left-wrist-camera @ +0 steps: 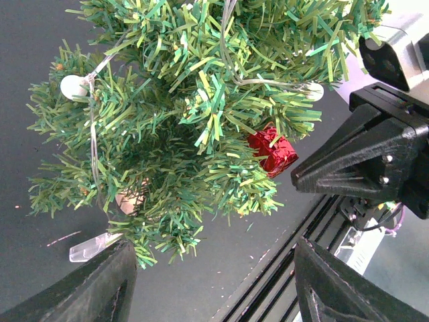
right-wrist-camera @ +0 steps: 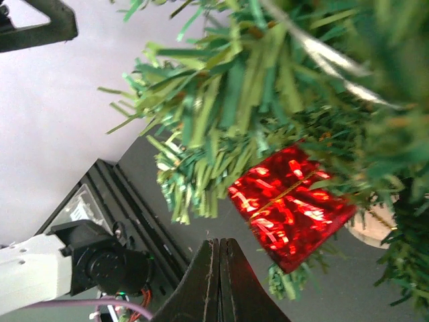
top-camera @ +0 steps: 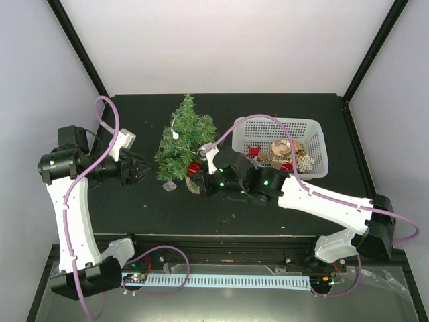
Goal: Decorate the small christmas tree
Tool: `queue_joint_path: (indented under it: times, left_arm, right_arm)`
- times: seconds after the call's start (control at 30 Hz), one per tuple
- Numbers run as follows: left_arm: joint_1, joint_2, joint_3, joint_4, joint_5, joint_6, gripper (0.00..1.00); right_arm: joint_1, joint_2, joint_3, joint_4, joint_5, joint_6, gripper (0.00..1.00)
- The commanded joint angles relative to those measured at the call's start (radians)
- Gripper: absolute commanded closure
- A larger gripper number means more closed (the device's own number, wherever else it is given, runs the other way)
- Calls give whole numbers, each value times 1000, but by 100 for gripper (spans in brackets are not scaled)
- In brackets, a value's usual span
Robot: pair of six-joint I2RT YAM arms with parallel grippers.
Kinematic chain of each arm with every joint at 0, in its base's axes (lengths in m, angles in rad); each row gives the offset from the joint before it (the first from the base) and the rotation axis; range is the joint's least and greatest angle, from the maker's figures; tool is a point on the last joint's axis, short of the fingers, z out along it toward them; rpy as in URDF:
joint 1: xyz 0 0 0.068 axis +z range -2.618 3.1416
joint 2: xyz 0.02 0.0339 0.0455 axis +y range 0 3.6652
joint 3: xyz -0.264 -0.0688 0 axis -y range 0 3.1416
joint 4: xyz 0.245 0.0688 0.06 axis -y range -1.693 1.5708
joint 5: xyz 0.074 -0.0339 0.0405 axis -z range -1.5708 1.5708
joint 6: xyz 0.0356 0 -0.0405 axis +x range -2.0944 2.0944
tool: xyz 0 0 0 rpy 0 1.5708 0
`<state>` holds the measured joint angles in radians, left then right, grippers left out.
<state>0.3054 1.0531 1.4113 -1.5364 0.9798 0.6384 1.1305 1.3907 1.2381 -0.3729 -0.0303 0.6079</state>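
The small christmas tree (top-camera: 184,137) leans on its tan stump base (top-camera: 193,184) at mid-table, with a light string and white bulbs (left-wrist-camera: 74,86) on it. A shiny red gift-box ornament (top-camera: 194,168) hangs from a low branch; it also shows in the left wrist view (left-wrist-camera: 273,151) and the right wrist view (right-wrist-camera: 291,204). My right gripper (top-camera: 203,176) is shut with nothing visible between its fingers, its tip (right-wrist-camera: 219,243) just below and left of the red box, apart from it. My left gripper (top-camera: 142,169) is open and empty (left-wrist-camera: 213,248) beside the tree's lower branches (left-wrist-camera: 188,100).
A white plastic basket (top-camera: 278,121) at the right back holds several ornaments (top-camera: 281,153). A clear plastic piece (top-camera: 169,186) of the light string lies by the stump. The black rail (top-camera: 221,245) runs along the table's near edge.
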Motion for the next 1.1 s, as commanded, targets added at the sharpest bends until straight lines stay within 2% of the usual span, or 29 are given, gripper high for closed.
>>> queue_joint_path:
  times: [0.0,0.47,0.77,0.9,1.07]
  left_arm:
    - [-5,-9,0,8,2,23,35]
    - [-5,2,2,5,0,26,34]
    - [-4,3,3,5,-3,27,34]
    - [-5,1,-7,13,-3,26,34]
    - [-4,0,-11,15,-4,26,34]
  right_arm:
    - [-24,-8,-20,48,62,5,99]
    - [-45,14,-57,85,42,11,99]
    - [-44,-117,-102,55,91,12,98]
    - [-45,-197,-127,54,84,7,90]
    - [-44,-247,-125,-3,127,5,73]
